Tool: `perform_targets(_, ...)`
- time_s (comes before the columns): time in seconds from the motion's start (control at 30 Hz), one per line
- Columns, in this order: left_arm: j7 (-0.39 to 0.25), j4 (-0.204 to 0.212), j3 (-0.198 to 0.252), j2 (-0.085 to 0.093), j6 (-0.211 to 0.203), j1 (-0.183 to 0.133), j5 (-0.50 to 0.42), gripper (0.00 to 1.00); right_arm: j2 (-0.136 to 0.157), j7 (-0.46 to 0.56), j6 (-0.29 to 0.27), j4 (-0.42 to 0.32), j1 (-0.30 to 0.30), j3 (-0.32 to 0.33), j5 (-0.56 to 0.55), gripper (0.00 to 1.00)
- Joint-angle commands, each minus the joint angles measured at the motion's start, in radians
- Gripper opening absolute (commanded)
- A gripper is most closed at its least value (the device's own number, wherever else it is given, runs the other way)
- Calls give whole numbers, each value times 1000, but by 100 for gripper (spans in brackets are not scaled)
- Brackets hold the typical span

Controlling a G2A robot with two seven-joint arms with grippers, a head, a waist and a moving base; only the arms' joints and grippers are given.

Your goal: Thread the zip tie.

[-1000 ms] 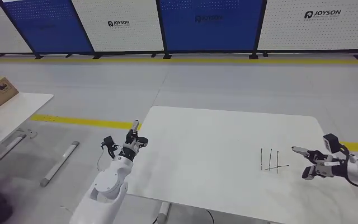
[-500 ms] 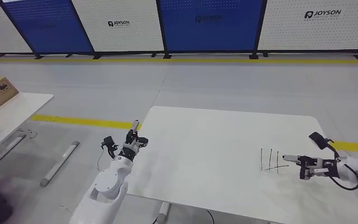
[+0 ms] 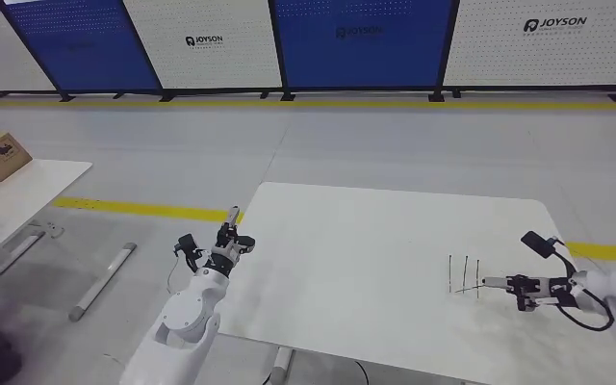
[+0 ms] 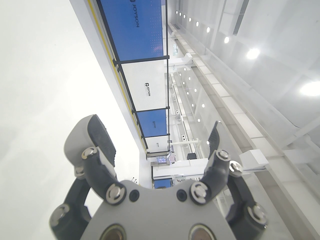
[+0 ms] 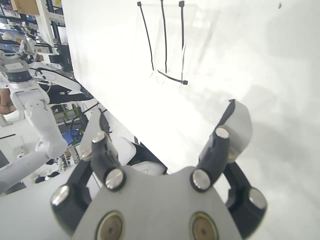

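Several black zip ties [image 3: 466, 274] lie on the white table [image 3: 385, 241] near its right side. Three zip ties [image 5: 163, 31] lie side by side, and a fourth zip tie [image 5: 172, 78] lies across their tail ends. My right gripper [image 3: 497, 284] is low over the table just right of them, open, with nothing between its fingers; the right wrist view has this gripper [image 5: 166, 112] a short way from the cross tie. My left gripper [image 3: 232, 226] hangs at the table's left edge, pointing level and open; the left wrist view shows this gripper [image 4: 157, 128] holding nothing.
The table's right edge runs close behind my right arm. A second white table [image 3: 38, 188] with a cardboard box [image 3: 12, 154] stands at far left, and a grey tube [image 3: 101, 281] lies on the floor. Blue and white panels [image 3: 361, 43] line the back.
My right gripper has moved left across the table and come down closer to the zip ties. The left arm has stayed where it was.
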Motion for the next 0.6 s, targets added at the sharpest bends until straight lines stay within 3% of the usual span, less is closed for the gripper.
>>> perform_targets(0.0,0,0,0,0,0,0,0,100,-2,0,-7,9,-2,1,28,100)
perform_targets(0.07,0,0,0,0,0,0,0,100,-5,0,-81,63,9,-7,123,100)
perform_targets(0.27,0,0,0,0,0,0,0,100,-1,0,-213,175,78,-85,220,100)
perform_targets(0.5,0,0,0,0,0,0,0,100,-8,0,-229,308,181,-213,247,100)
perform_targets(0.57,0,0,0,0,0,0,0,100,-8,0,-229,308,181,-213,247,100)
